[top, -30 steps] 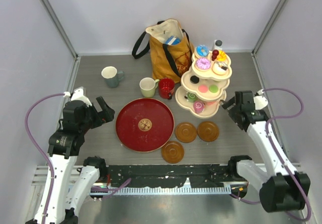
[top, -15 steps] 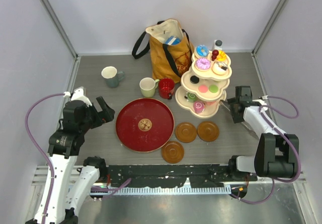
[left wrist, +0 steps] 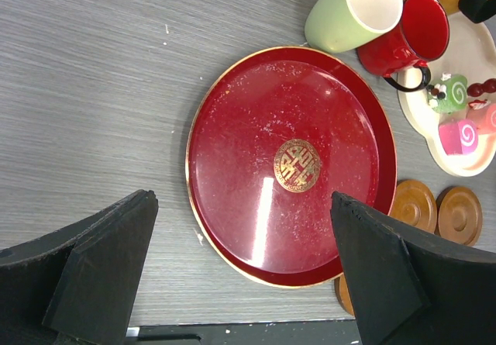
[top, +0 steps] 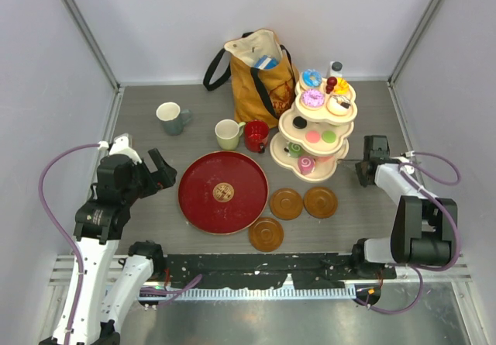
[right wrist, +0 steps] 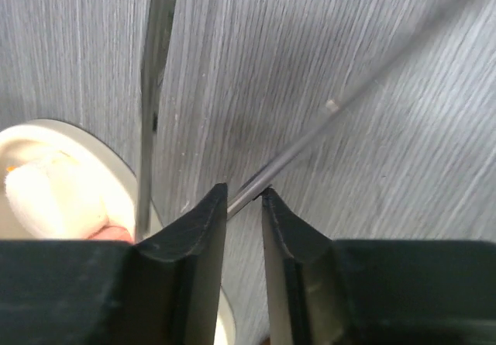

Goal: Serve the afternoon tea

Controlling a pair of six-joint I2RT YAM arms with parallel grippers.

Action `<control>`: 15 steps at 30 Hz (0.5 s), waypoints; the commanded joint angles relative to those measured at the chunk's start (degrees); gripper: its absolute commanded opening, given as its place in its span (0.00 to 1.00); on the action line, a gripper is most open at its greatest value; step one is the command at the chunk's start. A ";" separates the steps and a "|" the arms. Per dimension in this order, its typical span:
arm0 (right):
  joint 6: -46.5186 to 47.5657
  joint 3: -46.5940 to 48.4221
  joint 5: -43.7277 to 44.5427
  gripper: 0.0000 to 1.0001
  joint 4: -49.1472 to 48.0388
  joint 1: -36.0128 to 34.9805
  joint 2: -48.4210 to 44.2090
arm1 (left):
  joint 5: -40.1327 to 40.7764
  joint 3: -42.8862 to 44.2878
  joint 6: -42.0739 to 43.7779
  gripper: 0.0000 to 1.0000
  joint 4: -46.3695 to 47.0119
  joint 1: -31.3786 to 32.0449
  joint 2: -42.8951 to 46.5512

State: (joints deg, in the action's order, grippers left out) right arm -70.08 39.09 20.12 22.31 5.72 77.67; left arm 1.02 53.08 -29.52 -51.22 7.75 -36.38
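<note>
Clenched on just the tip of a thin rod (right wrist: 329,106) beside the stand (top: 329,168), the right hand (right wrist: 245,195) may drop it or knock the stand; the left hand (left wrist: 240,205) hangs released.

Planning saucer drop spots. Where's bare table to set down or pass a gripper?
Free: back-left, between grey-green mug and left wall; front-right, between saucers and right arm. Red tray itself bare. Crowded: pale green mug, red mug, tote bag and stand packed together.
</note>
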 commanded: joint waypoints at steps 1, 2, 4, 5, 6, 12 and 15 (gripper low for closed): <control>5.12 -0.50 7.10 0.23 2.12 0.17 -4.09 | 0.30 0.62 0.60 1.00 1.04 -0.28 -0.01; 5.66 -0.68 8.52 0.21 3.09 0.17 -5.15 | 0.30 0.62 0.69 1.00 1.12 -0.28 0.08; 8.29 -1.38 10.90 0.16 3.62 0.52 -7.70 | 0.21 0.62 0.60 1.00 1.21 -0.28 0.17; 9.95 -1.82 11.95 0.14 3.80 1.13 -9.10 | 0.30 0.62 0.51 1.00 1.12 -0.19 0.08; 11.97 -2.09 12.05 0.14 3.80 2.01 -9.72 | 0.13 0.62 0.51 1.00 1.12 -0.28 0.08; 22.42 -1.39 9.94 0.33 5.46 5.01 -10.08 | 0.13 0.71 0.60 1.00 1.04 -0.28 -0.01; 24.99 1.85 9.50 0.60 9.33 4.92 -8.50 | 0.13 0.53 0.60 1.00 0.95 -0.28 0.08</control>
State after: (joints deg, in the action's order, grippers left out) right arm -52.47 36.93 27.94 27.00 10.63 68.16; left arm 1.02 53.08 -29.52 -51.24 7.75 -36.38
